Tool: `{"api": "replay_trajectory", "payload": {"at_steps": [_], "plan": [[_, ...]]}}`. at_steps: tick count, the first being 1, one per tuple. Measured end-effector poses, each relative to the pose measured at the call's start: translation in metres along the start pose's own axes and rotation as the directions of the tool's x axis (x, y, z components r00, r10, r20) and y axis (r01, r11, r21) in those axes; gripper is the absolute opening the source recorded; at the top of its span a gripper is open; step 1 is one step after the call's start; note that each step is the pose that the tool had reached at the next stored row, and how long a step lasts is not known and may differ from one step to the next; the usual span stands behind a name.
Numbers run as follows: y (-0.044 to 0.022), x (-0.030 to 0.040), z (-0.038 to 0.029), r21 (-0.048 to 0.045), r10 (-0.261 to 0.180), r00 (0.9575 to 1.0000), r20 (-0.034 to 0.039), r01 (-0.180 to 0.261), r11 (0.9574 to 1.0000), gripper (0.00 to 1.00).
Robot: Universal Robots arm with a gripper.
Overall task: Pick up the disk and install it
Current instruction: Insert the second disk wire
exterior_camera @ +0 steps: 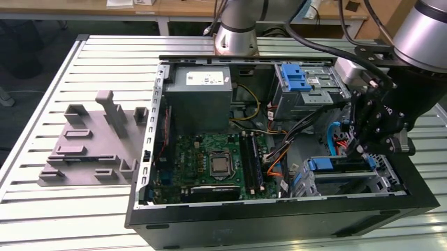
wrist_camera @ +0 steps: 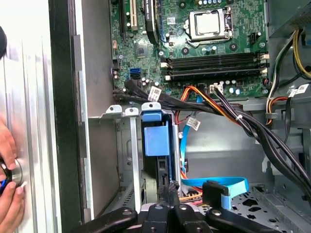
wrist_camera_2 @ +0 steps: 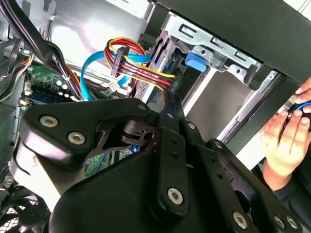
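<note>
- Exterior view: the hand is hanging inside the open computer case, directly over the drive bay at the exterior view's right, placing it for seating.
- Second wrist view: hand's fingers are reaching toward the metal cage; a person's hand is working outside.
- First wrist view: the disk, blue-framed, is sitting edgewise in the bay; clenched or released, cannot tell.

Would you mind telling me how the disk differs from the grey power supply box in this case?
The power supply box is large and grey with a white sticker; the disk is slim and blue-framed. The box sits uncaged; the disk is slotted into a metal cage, with the pincer at it. Both are inside the open computer case.
</note>
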State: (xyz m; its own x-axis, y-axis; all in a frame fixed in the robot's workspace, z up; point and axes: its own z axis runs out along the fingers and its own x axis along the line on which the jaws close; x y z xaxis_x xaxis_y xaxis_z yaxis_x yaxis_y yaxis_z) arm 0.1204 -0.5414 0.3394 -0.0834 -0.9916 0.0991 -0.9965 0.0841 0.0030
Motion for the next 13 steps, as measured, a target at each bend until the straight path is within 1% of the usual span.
{"api": "replay_trajectory", "payload": {"at_steps": [2,4,5,13], "plan": [[0.0028,0.0003,-0.0010,0.0062,0.001,1.0000,0.0012,-0.001,1.0000,0.11],[0.0065,0.0007,-0.0022,0.0160,0.002,1.0000,0.0023,-0.002,0.9999,0.11],[0.0075,0.0009,-0.0028,0.0183,0.002,1.0000,0.0026,-0.002,0.9998,0.11],[0.0083,0.0020,-0.0134,0.0187,0.002,1.0000,0.0049,-0.002,0.9998,0.11]]}}
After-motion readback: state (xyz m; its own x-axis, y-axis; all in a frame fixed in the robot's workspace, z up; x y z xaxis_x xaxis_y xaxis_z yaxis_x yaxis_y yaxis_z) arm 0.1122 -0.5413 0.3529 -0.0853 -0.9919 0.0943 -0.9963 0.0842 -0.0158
